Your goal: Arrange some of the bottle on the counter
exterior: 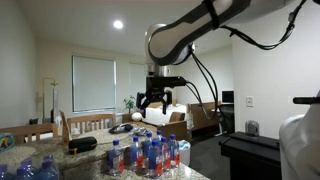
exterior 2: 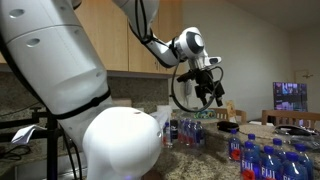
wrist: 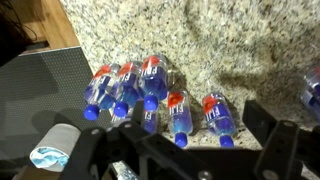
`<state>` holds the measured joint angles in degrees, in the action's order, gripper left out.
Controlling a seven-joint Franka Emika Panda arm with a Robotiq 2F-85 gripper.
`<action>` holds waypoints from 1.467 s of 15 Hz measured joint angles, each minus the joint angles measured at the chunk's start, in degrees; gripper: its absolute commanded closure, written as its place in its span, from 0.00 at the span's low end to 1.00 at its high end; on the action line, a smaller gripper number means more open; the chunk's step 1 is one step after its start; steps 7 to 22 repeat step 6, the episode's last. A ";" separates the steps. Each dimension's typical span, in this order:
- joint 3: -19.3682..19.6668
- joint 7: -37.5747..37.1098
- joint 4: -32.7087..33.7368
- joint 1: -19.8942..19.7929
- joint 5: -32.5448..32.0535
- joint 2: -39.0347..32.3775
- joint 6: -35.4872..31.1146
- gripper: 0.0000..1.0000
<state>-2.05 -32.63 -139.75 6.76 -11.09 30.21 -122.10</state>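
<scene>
In an exterior view we find the gripper (exterior: 155, 100) hanging at the centre of the frame, jaws apart and holding nothing, above the bottles (exterior: 148, 152). These stand in a tight cluster at lower centre on the counter (exterior: 70, 165), long axes vertical, caps up. Their labels show red and blue; any writing is too small to read. Wooden chairs stand behind, at left.

In an exterior view the gripper (exterior 2: 210, 90) sits right of centre, fingers spread, touching nothing. Upright blue-capped bottles (exterior 2: 268, 156) fill the lower right corner.

In the wrist view we look down on several bottles (wrist: 150, 80) grouped left of centre on the speckled counter (wrist: 220, 40). Their blue caps point toward the lower edge and their bases toward the top. Each carries a red band over blue; no brand is legible. A dark textured surface (wrist: 40, 90) occupies the left side.
</scene>
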 measured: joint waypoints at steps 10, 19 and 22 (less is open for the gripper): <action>-6.11 0.98 -4.48 -0.87 5.29 5.10 2.33 0.00; -6.11 0.98 -4.48 -0.87 5.29 5.10 2.33 0.00; -6.11 0.98 -4.48 -0.87 5.29 5.10 2.33 0.00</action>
